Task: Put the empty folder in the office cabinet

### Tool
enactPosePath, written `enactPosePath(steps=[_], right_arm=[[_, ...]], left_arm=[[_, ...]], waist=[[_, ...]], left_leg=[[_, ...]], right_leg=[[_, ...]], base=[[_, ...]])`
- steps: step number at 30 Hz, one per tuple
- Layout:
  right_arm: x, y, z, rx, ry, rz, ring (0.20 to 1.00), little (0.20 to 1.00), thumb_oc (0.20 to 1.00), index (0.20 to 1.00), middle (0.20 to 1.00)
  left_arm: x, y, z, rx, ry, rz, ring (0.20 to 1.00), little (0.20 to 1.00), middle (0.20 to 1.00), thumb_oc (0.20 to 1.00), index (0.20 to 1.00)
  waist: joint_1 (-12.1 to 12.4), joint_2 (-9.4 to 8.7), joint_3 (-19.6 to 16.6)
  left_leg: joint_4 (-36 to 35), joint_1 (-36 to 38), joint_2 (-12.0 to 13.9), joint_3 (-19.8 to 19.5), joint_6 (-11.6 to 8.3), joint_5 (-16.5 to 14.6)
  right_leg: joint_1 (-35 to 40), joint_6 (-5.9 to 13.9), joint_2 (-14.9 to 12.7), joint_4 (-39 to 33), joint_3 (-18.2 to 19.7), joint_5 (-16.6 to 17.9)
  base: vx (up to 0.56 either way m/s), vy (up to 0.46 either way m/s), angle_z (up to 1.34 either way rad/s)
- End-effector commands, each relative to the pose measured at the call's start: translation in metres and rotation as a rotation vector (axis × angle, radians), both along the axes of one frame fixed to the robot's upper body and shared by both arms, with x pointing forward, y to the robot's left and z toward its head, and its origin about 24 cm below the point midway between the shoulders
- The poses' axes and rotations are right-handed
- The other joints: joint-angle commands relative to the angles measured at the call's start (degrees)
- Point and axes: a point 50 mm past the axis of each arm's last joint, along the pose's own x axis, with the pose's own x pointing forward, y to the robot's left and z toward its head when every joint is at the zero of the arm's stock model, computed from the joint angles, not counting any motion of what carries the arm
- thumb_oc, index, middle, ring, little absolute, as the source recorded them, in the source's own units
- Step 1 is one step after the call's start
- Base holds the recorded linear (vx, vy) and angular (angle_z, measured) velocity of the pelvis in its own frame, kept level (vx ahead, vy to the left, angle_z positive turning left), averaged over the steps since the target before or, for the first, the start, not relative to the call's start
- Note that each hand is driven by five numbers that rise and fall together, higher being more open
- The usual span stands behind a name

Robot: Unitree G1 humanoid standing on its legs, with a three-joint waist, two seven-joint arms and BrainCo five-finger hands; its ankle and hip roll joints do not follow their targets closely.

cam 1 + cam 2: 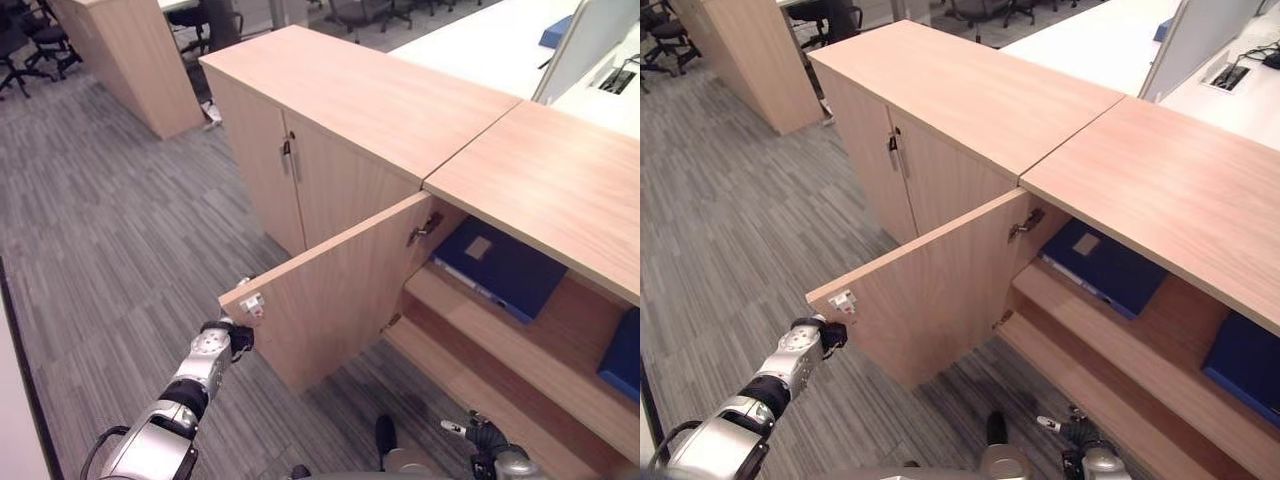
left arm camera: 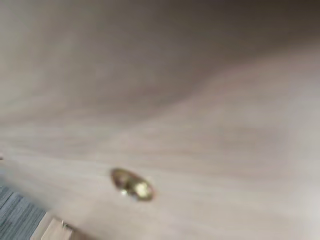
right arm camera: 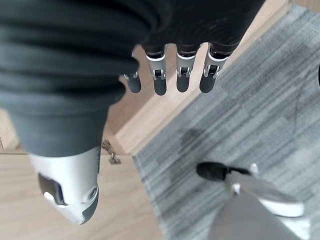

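Closest to me, low beside the open light-wood cabinet door [image 1: 330, 300], my right hand [image 3: 170, 75] hangs over the grey striped carpet [image 1: 120, 250] with its fingers straight and relaxed, holding nothing. My left hand [image 1: 228, 335] is at the free outer edge of that door, just under the small metal catch [image 1: 252, 303] at its corner; the fingers are hidden behind the door edge, so I cannot tell whether they grip it. My left wrist view shows the door's pale wood face from very close, with a small brass-coloured fitting [image 2: 132, 184] set in it. Past the door, the light-wood office cabinet [image 1: 540, 180] stands open, and a dark blue flat folder [image 1: 500, 268] lies on its upper shelf [image 1: 470, 320], just inside the hinge side. A second dark blue folder [image 1: 622, 355] lies further along the same shelf, away from the door. Beyond the door, the neighbouring cabinet section has its two doors closed, with metal handles [image 1: 287, 150] at the seam. Behind the cabinet lies a white desk surface [image 1: 480, 50], and black office chairs [image 1: 30, 45] stand far off on the carpet.
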Motion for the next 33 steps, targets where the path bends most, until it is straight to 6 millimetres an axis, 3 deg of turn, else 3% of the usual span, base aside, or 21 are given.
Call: enactPosePath(steps=[1, 2, 8, 10, 11, 12, 13, 14, 16, 17, 18, 19, 20, 22, 23, 24, 27, 29, 30, 33], right_arm=[[0.010, -0.012, 0.008, -0.029, -0.046, -0.027, 1.000, 1.000, 1.000, 1.000, 1.000], [0.012, -0.017, 0.010, -0.035, -0.058, -0.052, 1.000, 1.000, 1.000, 1.000, 1.000], [0.023, -0.023, 0.016, -0.047, -0.092, -0.073, 1.000, 1.000, 1.000, 1.000, 1.000], [0.040, -0.024, 0.024, -0.060, -0.132, -0.062, 1.000, 1.000, 1.000, 1.000, 1.000], [0.049, -0.026, 0.029, -0.068, -0.150, -0.052, 1.000, 1.000, 1.000, 1.000, 1.000], [0.069, -0.025, 0.039, -0.078, -0.192, -0.025, 1.000, 1.000, 1.000, 1.000, 1.000], [0.069, -0.025, 0.039, -0.078, -0.192, -0.025, 1.000, 1.000, 1.000, 1.000, 1.000], [0.075, -0.027, 0.044, -0.079, -0.221, -0.030, 1.000, 1.000, 1.000, 1.000, 1.000], [0.096, -0.021, 0.055, -0.070, -0.284, -0.010, 1.000, 1.000, 1.000, 1.000, 1.000], [0.103, -0.016, 0.058, -0.062, -0.309, 0.001, 1.000, 1.000, 1.000, 1.000, 1.000], [0.103, -0.016, 0.058, -0.061, -0.309, 0.001, 1.000, 1.000, 1.000, 1.000, 1.000], [0.111, -0.012, 0.062, -0.048, -0.338, 0.005, 1.000, 1.000, 1.000, 1.000, 1.000], [0.119, -0.008, 0.066, -0.037, -0.366, 0.004, 1.000, 1.000, 1.000, 1.000, 1.000], [0.124, 0.001, 0.068, -0.008, -0.392, 0.005, 1.000, 1.000, 1.000, 1.000, 1.000], [0.131, 0.012, 0.070, 0.009, -0.419, 0.039, 1.000, 1.000, 1.000, 1.000, 1.000], [0.132, 0.020, 0.068, 0.020, -0.416, 0.060, 1.000, 1.000, 1.000, 1.000, 1.000], [0.119, 0.026, 0.055, 0.035, -0.363, 0.066, 1.000, 1.000, 1.000, 1.000, 1.000], [0.116, 0.025, 0.053, 0.034, -0.354, 0.060, 1.000, 1.000, 1.000, 1.000, 1.000], [0.111, 0.028, 0.049, 0.043, -0.338, 0.059, 1.000, 1.000, 1.000, 1.000, 1.000], [0.107, 0.030, 0.046, 0.042, -0.328, 0.087, 1.000, 1.000, 1.000, 1.000, 1.000]], left_arm=[[0.034, -0.050, 0.040, -0.071, -0.178, -0.177, 1.000, 1.000, 1.000, 1.000, 1.000], [0.027, -0.065, 0.042, -0.126, -0.195, -0.242, 1.000, 1.000, 1.000, 1.000, 1.000], [0.016, -0.081, 0.052, -0.189, -0.239, -0.356, 1.000, 1.000, 1.000, 1.000, 1.000], [0.012, -0.085, 0.058, -0.217, -0.262, -0.396, 1.000, 1.000, 1.000, 1.000, 1.000], [0.008, -0.085, 0.060, -0.225, -0.273, -0.409, 1.000, 1.000, 1.000, 1.000, 1.000], [0.002, -0.085, 0.059, -0.236, -0.276, -0.429, 1.000, 1.000, 1.000, 1.000, 1.000], [0.002, -0.084, 0.059, -0.236, -0.276, -0.429, 1.000, 1.000, 1.000, 1.000, 1.000], [-0.007, -0.088, 0.058, -0.252, -0.272, -0.481, 1.000, 1.000, 1.000, 1.000, 1.000], [-0.023, -0.086, 0.050, -0.231, -0.246, -0.527, 1.000, 1.000, 1.000, 1.000, 1.000], [-0.027, -0.084, 0.046, -0.235, -0.229, -0.528, 1.000, 1.000, 1.000, 1.000, 1.000], [-0.028, -0.084, 0.046, -0.235, -0.229, -0.528, 1.000, 1.000, 1.000, 1.000, 1.000], [-0.031, -0.081, 0.041, -0.244, -0.205, -0.517, 1.000, 1.000, 1.000, 1.000, 1.000], [-0.032, -0.078, 0.040, -0.239, -0.200, -0.514, 1.000, 1.000, 1.000, 1.000, 1.000], [-0.032, -0.073, 0.040, -0.235, -0.201, -0.490, 1.000, 1.000, 1.000, 1.000, 1.000], [-0.036, -0.066, 0.040, -0.240, -0.200, -0.461, 1.000, 1.000, 1.000, 1.000, 1.000], [-0.041, -0.061, 0.039, -0.248, -0.192, -0.447, 1.000, 1.000, 1.000, 1.000, 1.000], [-0.058, -0.051, 0.026, -0.271, -0.143, -0.385, 1.000, 1.000, 1.000, 1.000, 1.000], [-0.061, -0.048, 0.024, -0.284, -0.138, -0.365, 1.000, 1.000, 1.000, 1.000, 1.000], [-0.065, -0.046, 0.020, -0.305, -0.128, -0.333, 1.000, 1.000, 1.000, 1.000, 1.000], [-0.068, -0.042, 0.016, -0.322, -0.116, -0.284, 1.000, 1.000, 1.000, 1.000, 1.000]], waist=[[-2.28, -0.01, -0.57], [-1.77, 0.39, -0.40], [-0.53, 0.88, 0.50], [0.90, 0.38, 2.02], [1.74, 0.18, 2.43], [2.94, 0.27, 2.34], [3.00, 0.29, 2.27], [3.03, 0.99, 2.10], [3.01, 1.05, 1.61], [3.26, 0.96, 1.79], [3.50, 0.95, 1.71], [3.30, 0.92, 2.10], [3.56, 0.82, 2.73], [3.97, 1.40, 3.21], [5.33, 1.92, 3.17], [6.45, 2.10, 2.43], [8.63, 0.29, -0.03], [8.96, 0.33, -0.73], [8.85, 0.19, -1.35], [8.21, 0.67, -1.76]], left_leg=[[0.29, -0.19, 4.88, -6.04, -5.77, -0.44], [0.29, -0.29, 5.35, -6.83, -6.10, 0.05], [0.99, -0.69, 5.99, -9.12, -6.46, 1.44], [4.97, -2.82, 4.96, -15.21, -6.87, 0.00], [6.51, -3.77, 3.51, -20.16, -6.74, -1.42], [7.34, -4.09, 1.37, -27.84, -6.07, -4.21], [7.44, -4.20, 1.40, -27.75, -6.05, -4.33], [6.20, -3.66, 0.42, -28.89, -4.77, -4.95], [3.01, -1.55, 0.04, -26.90, -2.77, -5.69], [1.83, -0.95, 0.15, -24.99, -2.36, -5.55], [1.66, -0.89, 0.18, -24.70, -2.34, -5.50], [0.84, -0.55, 0.36, -22.76, -2.01, -5.11], [0.55, -0.54, 0.52, -20.81, -1.96, -4.76], [0.59, -1.27, 0.99, -18.05, -1.64, -3.67], [1.22, -2.14, 1.04, -14.59, -0.85, -3.05], [1.81, -3.08, 1.50, -11.32, -0.59, -2.37], [2.14, -3.13, 1.06, -6.49, -1.10, -2.08], [2.05, -3.15, 1.46, -5.05, -1.74, -1.80], [1.76, -3.25, 2.22, -3.80, -2.55, -0.93], [1.17, -2.81, 3.79, -2.74, -3.80, -0.04]], right_leg=[[7.67, 5.29, -2.68, 0.43, 1.75, -6.78], [8.14, 4.81, -2.20, 0.43, 1.30, -7.40], [8.81, 4.05, -1.48, 0.43, 0.91, -7.90], [7.77, 3.81, -1.68, 1.03, 2.42, -7.67], [6.71, 3.72, -1.85, 1.61, 3.64, -7.34], [3.85, 3.54, -1.78, 3.46, 6.90, -7.25], [3.63, 3.53, -1.73, 3.68, 7.01, -7.38], [2.11, 3.77, -1.58, 5.13, 8.38, -7.20], [-2.50, 5.58, -1.46, 8.14, 10.06, -5.24], [-4.80, 6.91, -1.33, 9.92, 9.91, -4.04], [-5.07, 6.94, -1.24, 10.14, 10.20, -4.09], [-6.68, 8.57, -1.55, 11.59, 9.28, -3.19], [-8.50, 8.73, -1.42, 13.74, 8.13, -1.39], [-9.26, 8.73, -3.36, 16.71, 2.62, -2.31], [-7.41, 7.05, -7.36, 21.08, -4.98, -5.69], [-4.78, 5.15, -9.70, 22.81, -9.53, -7.21], [1.55, 6.10, -11.92, 16.52, -10.85, -6.03], [3.39, 6.54, -11.37, 11.90, -10.82, -5.80], [4.89, 6.59, -10.02, 6.12, -9.19, -5.36], [6.39, 6.54, -8.28, 1.53, -7.71, -4.37]], base=[[-0.02, -0.065, 0.23], [-0.02, -0.082, 0.14], [-0.04, -0.045, 0.12], [-0.11, 0.012, 0.06], [-0.17, 0.067, -0.06], [-0.12, 0.055, -0.24], [-0.14, 0.145, -0.79], [-0.07, 0.200, -1.46], [-0.11, 0.213, -1.42], [-0.09, 0.081, -1.03], [-0.11, 0.068, -1.47], [-0.14, 0.010, -1.57], [-0.22, 0.005, -1.39], [-0.25, 0.024, -1.17], [-0.32, 0.012, -1.55], [-0.28, -0.051, -1.48], [-0.16, -0.235, -1.27], [-0.04, -0.200, -0.88], [0.02, -0.248, -0.63], [0.02, -0.203, -0.54]])
